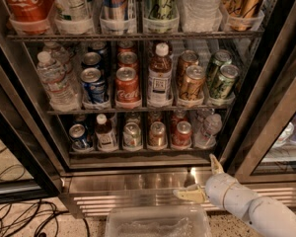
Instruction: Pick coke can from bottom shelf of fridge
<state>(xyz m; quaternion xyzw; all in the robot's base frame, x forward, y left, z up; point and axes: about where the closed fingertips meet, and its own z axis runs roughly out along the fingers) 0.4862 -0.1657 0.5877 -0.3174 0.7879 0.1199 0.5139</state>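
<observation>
The fridge [130, 181] stands open in front of me, its wire racks full of drinks. On the bottom shelf [138, 152] the coke can [182, 134], red with a silver top, sits in a clear tray, second from the right. My gripper [203, 179] is low at the right, in front of the ribbed steel base panel, below and slightly right of the can and apart from it. Its two tan fingers [190, 194] are spread open and hold nothing.
On the bottom shelf a silver-grey can [132, 135] and a copper can [157, 134] stand left of the coke can, a water bottle [207, 129] right of it. A second red can [127, 86] is on the middle rack. A clear bin [158, 223] lies on the floor below.
</observation>
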